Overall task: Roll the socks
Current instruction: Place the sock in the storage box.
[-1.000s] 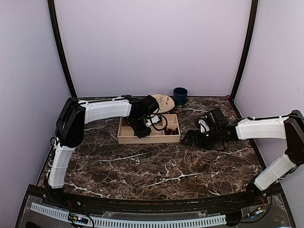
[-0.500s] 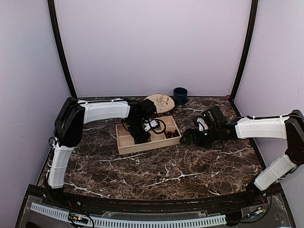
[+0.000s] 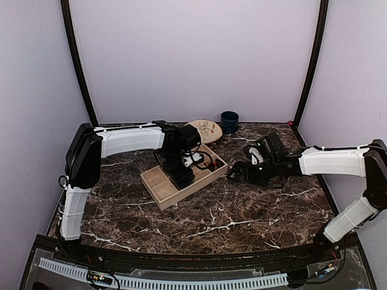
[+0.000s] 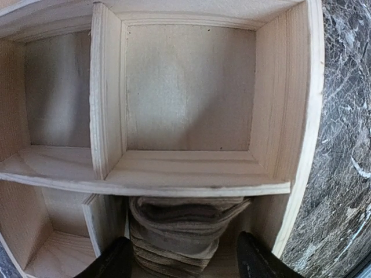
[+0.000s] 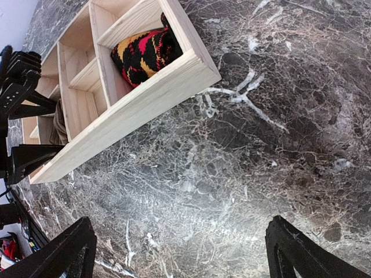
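Observation:
The rolled tan-brown sock [image 4: 181,230] sits in a middle compartment of the wooden tray [image 4: 191,184]. My left gripper [image 4: 182,263] is open around it, one black finger on each side; the right finger [image 4: 259,260] stands clear of the fabric. The overhead view shows this gripper [image 3: 181,175] reaching down into the tray [image 3: 158,188], which lies askew. The black sock with red and orange diamonds [image 5: 143,51] is bundled in the end compartment nearest my right gripper [image 5: 185,255]. That gripper is wide open over bare marble, just beside the tray's corner [image 5: 200,69].
A patterned plate [image 3: 204,128] and a dark blue cup [image 3: 229,121] stand at the back of the marble table [image 3: 242,211]. A black cable [image 3: 204,159] loops over the tray. Several tray compartments [image 4: 186,87] hold nothing.
My left gripper has opened and let go of the tan sock. The tray has swung round, its left end now nearer the front. The right gripper has barely moved.

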Motion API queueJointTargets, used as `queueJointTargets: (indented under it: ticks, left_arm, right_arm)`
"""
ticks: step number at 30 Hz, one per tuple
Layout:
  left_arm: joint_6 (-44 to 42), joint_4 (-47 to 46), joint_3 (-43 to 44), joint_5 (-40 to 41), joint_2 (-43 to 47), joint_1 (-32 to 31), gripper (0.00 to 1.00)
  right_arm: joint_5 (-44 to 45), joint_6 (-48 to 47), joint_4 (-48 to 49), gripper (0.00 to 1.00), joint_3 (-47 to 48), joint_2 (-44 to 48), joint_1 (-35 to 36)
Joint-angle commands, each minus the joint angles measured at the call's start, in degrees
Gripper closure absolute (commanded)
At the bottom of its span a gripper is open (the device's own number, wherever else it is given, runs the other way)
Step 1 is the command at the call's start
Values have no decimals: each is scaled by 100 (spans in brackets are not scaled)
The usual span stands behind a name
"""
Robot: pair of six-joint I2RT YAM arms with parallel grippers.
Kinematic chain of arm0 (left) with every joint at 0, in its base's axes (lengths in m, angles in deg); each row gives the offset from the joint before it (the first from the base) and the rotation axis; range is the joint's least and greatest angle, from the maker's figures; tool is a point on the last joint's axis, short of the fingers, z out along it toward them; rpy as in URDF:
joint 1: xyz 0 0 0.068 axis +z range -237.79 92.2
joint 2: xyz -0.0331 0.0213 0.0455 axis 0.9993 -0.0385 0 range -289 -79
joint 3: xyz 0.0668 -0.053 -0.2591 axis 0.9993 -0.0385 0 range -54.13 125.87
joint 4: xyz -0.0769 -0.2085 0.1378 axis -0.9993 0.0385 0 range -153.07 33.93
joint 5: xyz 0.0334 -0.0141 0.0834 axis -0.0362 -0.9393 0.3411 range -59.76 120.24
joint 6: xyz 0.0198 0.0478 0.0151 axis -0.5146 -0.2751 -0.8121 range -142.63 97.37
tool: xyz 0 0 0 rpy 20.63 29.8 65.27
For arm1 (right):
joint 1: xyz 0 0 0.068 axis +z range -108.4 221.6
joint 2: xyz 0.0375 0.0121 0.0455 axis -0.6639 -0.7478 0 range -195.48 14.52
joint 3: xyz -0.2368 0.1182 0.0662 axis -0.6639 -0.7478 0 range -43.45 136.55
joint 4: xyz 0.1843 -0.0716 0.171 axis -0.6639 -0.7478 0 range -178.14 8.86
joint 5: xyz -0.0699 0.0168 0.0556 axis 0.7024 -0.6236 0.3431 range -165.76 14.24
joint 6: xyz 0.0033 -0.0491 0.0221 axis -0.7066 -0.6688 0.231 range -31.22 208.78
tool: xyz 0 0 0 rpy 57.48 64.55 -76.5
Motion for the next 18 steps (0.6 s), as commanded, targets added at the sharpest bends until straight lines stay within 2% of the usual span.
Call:
queueJointTargets:
  ticks: [1, 8, 18]
  left_arm:
    - [462, 490, 40, 347, -54, 1, 29]
    - [561, 622, 396, 557, 152, 1, 29]
    - [600, 858, 836, 323, 264, 0, 29]
  right_arm:
    - [86, -95, 119, 0, 164, 50, 52]
    - [119, -131, 160, 0, 196, 58, 75]
    - [141, -165, 183, 0, 340, -57, 106]
